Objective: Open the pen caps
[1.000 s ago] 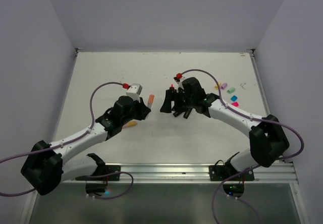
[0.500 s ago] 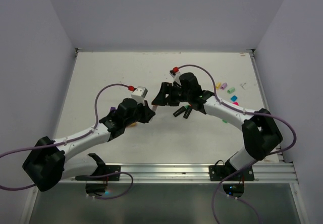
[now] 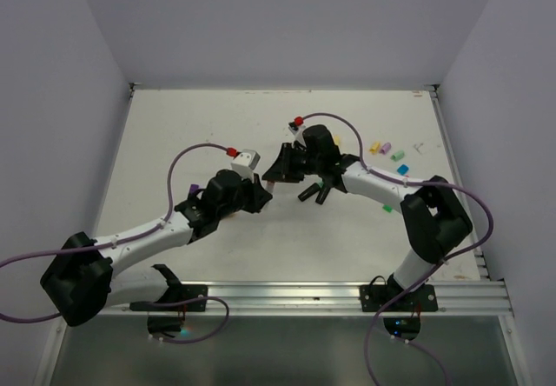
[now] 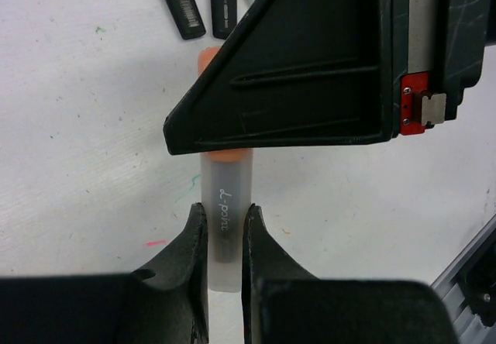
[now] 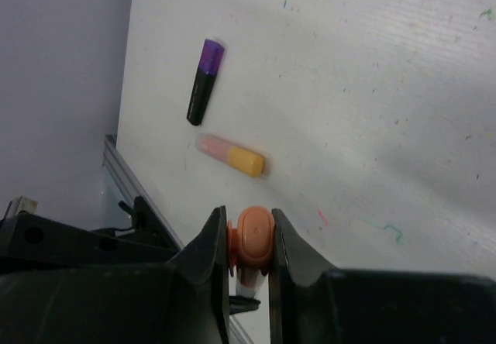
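A short pen with a frosted white barrel (image 4: 225, 220) and an orange pen cap (image 5: 254, 239) hangs above the middle of the table. My left gripper (image 4: 225, 212) is shut on the barrel near its bottom end. My right gripper (image 5: 249, 220) is shut on the orange cap from the opposite side, and its body (image 4: 310, 73) hides most of the cap in the left wrist view. In the top view the two grippers meet at the pen (image 3: 267, 186), the left gripper (image 3: 259, 196) below the right gripper (image 3: 273, 174).
Two black pen barrels (image 3: 313, 193) lie just right of the grippers. Loose caps are scattered at the right: yellow (image 3: 374, 148), purple (image 3: 385, 148), green (image 3: 398, 155) and cyan (image 3: 403, 169). A purple-capped black pen (image 5: 204, 80) and a pink-and-yellow pen (image 5: 231, 155) lie left.
My right gripper moved left to the pen and went from open to shut on the orange cap. My left arm carried the pen slightly right toward it.
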